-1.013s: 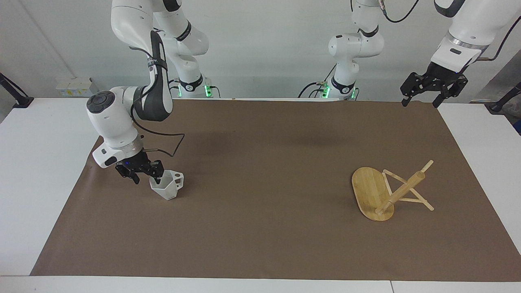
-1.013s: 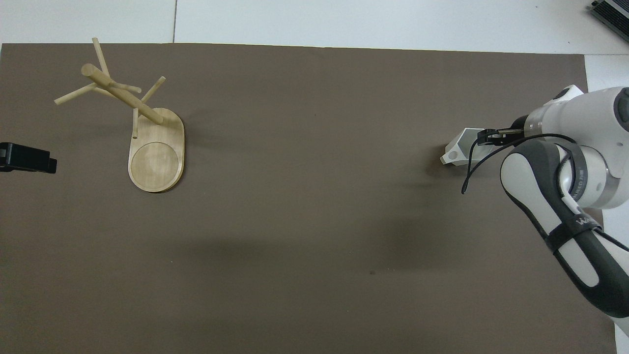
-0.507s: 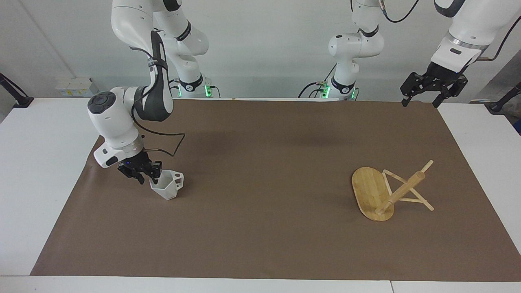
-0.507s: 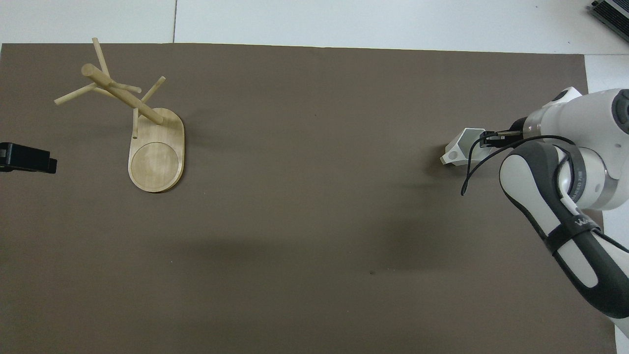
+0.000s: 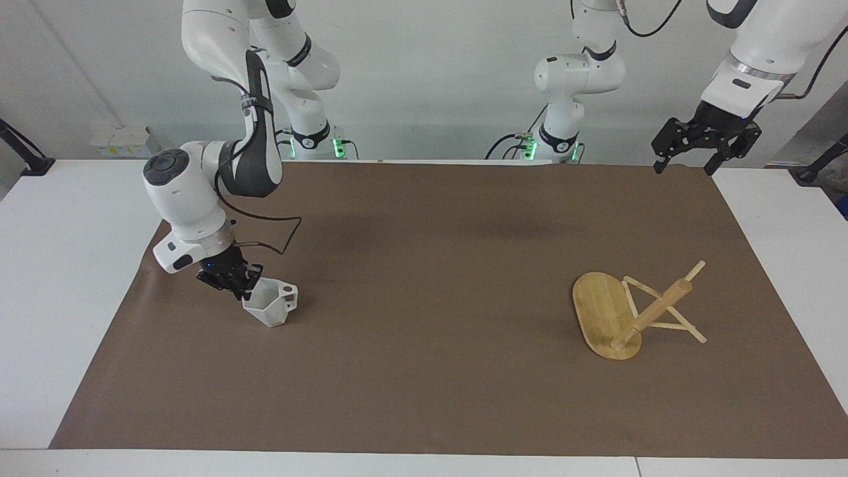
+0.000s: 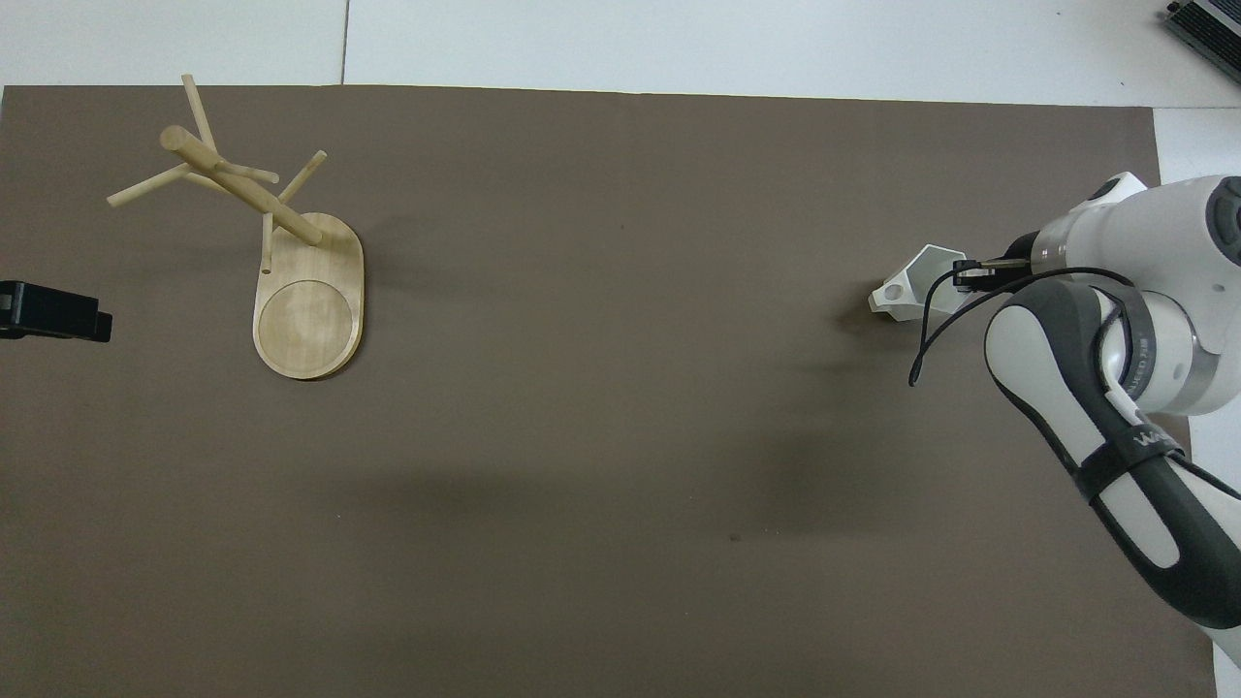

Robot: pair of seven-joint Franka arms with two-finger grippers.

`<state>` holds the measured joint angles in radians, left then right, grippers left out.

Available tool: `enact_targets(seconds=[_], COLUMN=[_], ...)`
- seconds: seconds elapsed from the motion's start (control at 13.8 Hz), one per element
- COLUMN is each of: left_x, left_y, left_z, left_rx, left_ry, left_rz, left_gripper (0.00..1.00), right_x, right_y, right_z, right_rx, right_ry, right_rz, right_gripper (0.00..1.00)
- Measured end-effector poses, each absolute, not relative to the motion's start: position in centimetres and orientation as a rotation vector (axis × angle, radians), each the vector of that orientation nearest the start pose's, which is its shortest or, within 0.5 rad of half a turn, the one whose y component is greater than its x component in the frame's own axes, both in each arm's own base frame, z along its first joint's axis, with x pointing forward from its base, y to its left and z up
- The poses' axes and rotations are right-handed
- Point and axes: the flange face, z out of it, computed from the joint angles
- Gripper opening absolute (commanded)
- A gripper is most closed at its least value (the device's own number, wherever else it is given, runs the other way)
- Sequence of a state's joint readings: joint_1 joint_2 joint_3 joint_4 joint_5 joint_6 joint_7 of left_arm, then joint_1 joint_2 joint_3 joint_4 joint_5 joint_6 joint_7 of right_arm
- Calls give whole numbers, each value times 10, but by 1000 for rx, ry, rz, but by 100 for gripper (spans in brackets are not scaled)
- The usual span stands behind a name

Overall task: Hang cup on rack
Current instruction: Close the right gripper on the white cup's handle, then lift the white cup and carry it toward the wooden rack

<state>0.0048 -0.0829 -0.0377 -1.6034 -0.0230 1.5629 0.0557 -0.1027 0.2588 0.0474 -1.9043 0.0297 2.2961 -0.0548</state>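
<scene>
While right gripper (image 5: 240,286) pinches cup (image 5: 269,307) rim, left gripper (image 5: 704,140) waits raised, fingers spread.
Cup on brown mat (image 5: 424,278), right arm's end; rack (image 5: 633,311) standing at left arm's end.

1. The right gripper (image 5: 244,289), open around the cup (image 5: 270,305) wall a second ago, now pinches the rim at the cup's 9 o'clock in the facing view.
2. The cup tilts, its mouth tipping toward the gripper, and sits slightly shifted toward 10 o'clock.
3. The right wrist (image 5: 189,218) sits slightly further right in the facing view.
</scene>
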Motion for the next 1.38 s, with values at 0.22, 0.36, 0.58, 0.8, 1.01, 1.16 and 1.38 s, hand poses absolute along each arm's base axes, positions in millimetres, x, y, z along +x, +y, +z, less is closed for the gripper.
enact_targets(seconds=[0.22, 0.36, 0.58, 0.8, 1.01, 1.16, 1.38], left_x=[527, 527, 527, 527, 527, 527, 527], left_y=[-21, -21, -21, -21, -21, -21, -21], left_z=[653, 653, 653, 653, 653, 653, 653], left_rx=[-3157, -3157, -3157, -3157, -3157, -3157, -3157], left_ry=[141, 141, 141, 141, 141, 141, 141], left_rz=[-67, -67, -67, -67, -67, -67, -67], left_gripper=[100, 100, 100, 100, 100, 100, 100], right_x=[626, 626, 626, 631, 638, 643, 646], right_y=[-35, -35, -35, -36, -36, -30, -13], right_z=[378, 379, 380, 389, 411, 440, 482], right_rx=[-3106, -3106, -3104, -3102, -3093, -3020, -2853], right_ry=[33, 32, 56, 70, 77, 121, 178], right_rz=[-213, -213, -217, -247, -256, -205, -203], right_gripper=[0, 0, 0, 0, 0, 0, 0])
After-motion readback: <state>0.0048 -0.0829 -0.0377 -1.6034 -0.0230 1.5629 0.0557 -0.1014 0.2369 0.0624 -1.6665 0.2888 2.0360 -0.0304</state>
